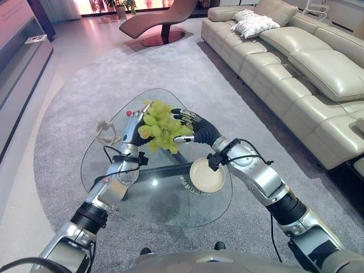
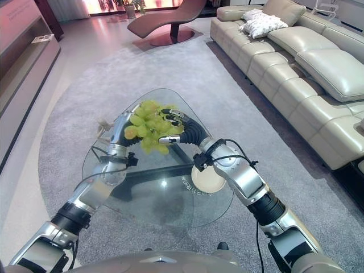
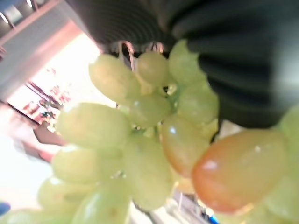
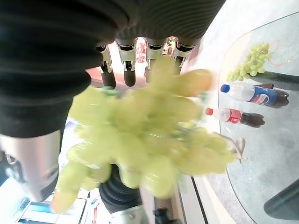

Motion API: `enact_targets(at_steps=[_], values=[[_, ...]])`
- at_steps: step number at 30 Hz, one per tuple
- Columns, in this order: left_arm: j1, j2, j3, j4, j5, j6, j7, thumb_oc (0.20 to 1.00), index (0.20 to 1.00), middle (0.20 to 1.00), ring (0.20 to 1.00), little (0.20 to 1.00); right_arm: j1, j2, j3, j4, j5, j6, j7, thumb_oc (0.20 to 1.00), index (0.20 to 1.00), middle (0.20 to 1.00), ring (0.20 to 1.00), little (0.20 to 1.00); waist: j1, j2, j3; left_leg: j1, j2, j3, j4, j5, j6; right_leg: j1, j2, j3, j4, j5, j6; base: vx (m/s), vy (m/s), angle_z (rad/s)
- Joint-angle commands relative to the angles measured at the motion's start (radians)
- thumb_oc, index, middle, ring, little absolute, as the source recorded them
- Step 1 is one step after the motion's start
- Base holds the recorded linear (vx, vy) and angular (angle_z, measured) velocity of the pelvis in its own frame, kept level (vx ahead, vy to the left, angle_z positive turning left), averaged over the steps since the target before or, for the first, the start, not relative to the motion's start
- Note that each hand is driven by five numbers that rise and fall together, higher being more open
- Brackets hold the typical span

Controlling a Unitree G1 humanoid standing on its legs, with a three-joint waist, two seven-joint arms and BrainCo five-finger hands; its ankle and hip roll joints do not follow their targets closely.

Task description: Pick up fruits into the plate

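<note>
A bunch of green grapes [image 1: 162, 126] hangs above the far part of the glass table [image 1: 159, 202], held in my left hand. My right hand [image 1: 192, 128] comes at it from the right, its fingers [image 4: 128, 65] over the top of the bunch [image 4: 149, 135] and its thumb below, still open. My left hand [image 1: 133, 126] lies against the bunch's left side, and the grapes [image 3: 140, 140] crowd right up to it in the left wrist view. A small round cream plate [image 1: 207, 176] sits bare on the glass, below and to the right of the grapes, just under my right forearm.
A pale figurine [image 1: 104, 132] stands at the table's left edge. The right wrist view shows a second grape bunch [image 4: 250, 63] and two bottles [image 4: 247, 93] lying on the glass. A beige sofa [image 1: 296, 62] runs along the right, with a lounge chair [image 1: 162, 20] far behind.
</note>
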Motion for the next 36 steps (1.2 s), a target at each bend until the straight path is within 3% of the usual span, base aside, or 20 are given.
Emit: enact_targets(at_steps=[1, 8, 17, 29, 36], values=[[-0.142, 0.027, 0.01, -0.037, -0.019, -0.016, 0.057, 0.2, 0.2, 0.2, 0.2, 0.2, -0.038, 0.007, -0.059, -0.075, -0.019, -0.061, -0.014, 1.0, 1.0, 1.0, 1.0, 1.0, 0.003, -0.011, -0.016, -0.002, 0.005, -0.02, 0.021, -0.106, 0.016, 0.024, -0.027, -0.023, 0.055, -0.087, 0.025, 0.0, 0.0, 0.0], [-0.143, 0.026, 0.035, -0.041, 0.0, -0.004, 0.088, 0.2, 0.2, 0.2, 0.2, 0.2, -0.025, 0.019, -0.067, -0.077, -0.032, -0.057, -0.038, 1.0, 1.0, 1.0, 1.0, 1.0, 0.0, -0.009, -0.018, -0.01, 0.004, -0.023, 0.025, -0.1, 0.019, 0.017, -0.025, -0.014, 0.06, -0.086, 0.021, 0.0, 0.0, 0.0], [-0.169, 0.023, -0.007, -0.057, 0.009, -0.005, 0.025, 0.2, 0.2, 0.2, 0.2, 0.2, -0.045, 0.036, -0.046, -0.069, 0.003, -0.049, -0.06, 1.0, 1.0, 1.0, 1.0, 1.0, -0.002, -0.007, -0.016, -0.008, 0.003, -0.018, 0.026, -0.103, 0.02, 0.017, -0.028, -0.012, 0.058, -0.084, 0.023, 0.0, 0.0, 0.0], [-0.207, -0.01, -0.05, -0.089, -0.004, -0.049, 0.048, 0.2, 0.2, 0.2, 0.2, 0.2, -0.059, 0.075, 0.017, -0.045, 0.111, -0.017, -0.028, 1.0, 1.0, 1.0, 1.0, 1.0, -0.001, -0.015, -0.012, -0.005, 0.006, -0.008, 0.024, -0.103, 0.021, 0.018, -0.03, -0.015, 0.055, -0.081, 0.025, 0.0, 0.0, 0.0], [-0.228, -0.024, -0.053, -0.134, 0.006, -0.062, 0.074, 0.2, 0.2, 0.2, 0.2, 0.2, -0.066, 0.106, 0.065, -0.049, 0.27, 0.048, -0.011, 1.0, 1.0, 1.0, 1.0, 1.0, 0.001, -0.02, -0.012, -0.005, 0.008, -0.007, 0.024, -0.102, 0.019, 0.018, -0.032, -0.018, 0.057, -0.082, 0.026, -0.01, -0.003, 0.0]])
